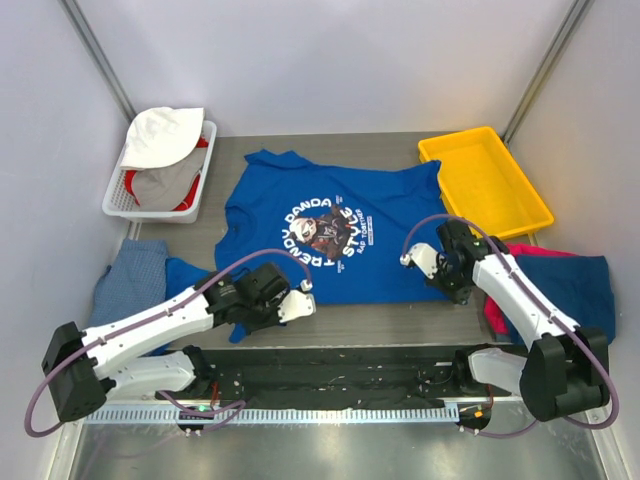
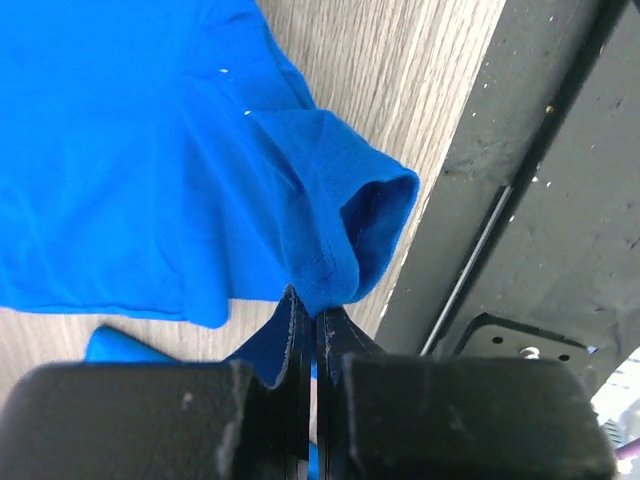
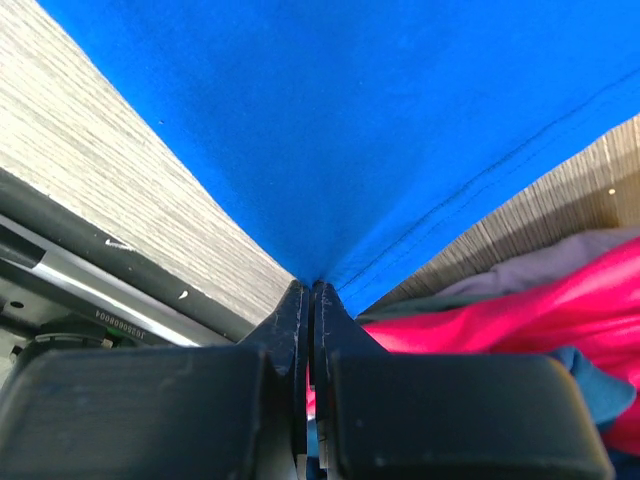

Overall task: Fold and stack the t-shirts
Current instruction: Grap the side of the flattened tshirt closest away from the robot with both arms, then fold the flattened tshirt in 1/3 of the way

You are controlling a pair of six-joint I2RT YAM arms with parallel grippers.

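Observation:
A royal blue t-shirt [image 1: 330,225] with a round white-and-brown chest print lies spread flat on the middle of the table. At its near left edge my left gripper [image 1: 255,305] is shut on a sleeve cuff [image 2: 365,215], and the cloth is pinched between the jaws [image 2: 315,312]. My right gripper [image 1: 448,285] is shut on the shirt's near right corner [image 3: 330,180], which runs taut up from the fingertips [image 3: 312,290]. A magenta pink t-shirt [image 1: 520,262] and a darker blue one [image 1: 575,285] lie heaped at the right. More blue cloth [image 1: 135,275] lies at the left.
A white basket [image 1: 205,175] holding white, grey and red caps stands at the back left. A yellow tray [image 1: 485,180] sits at the back right. The black base rail [image 1: 330,365] runs along the near edge. Grey walls close in the sides.

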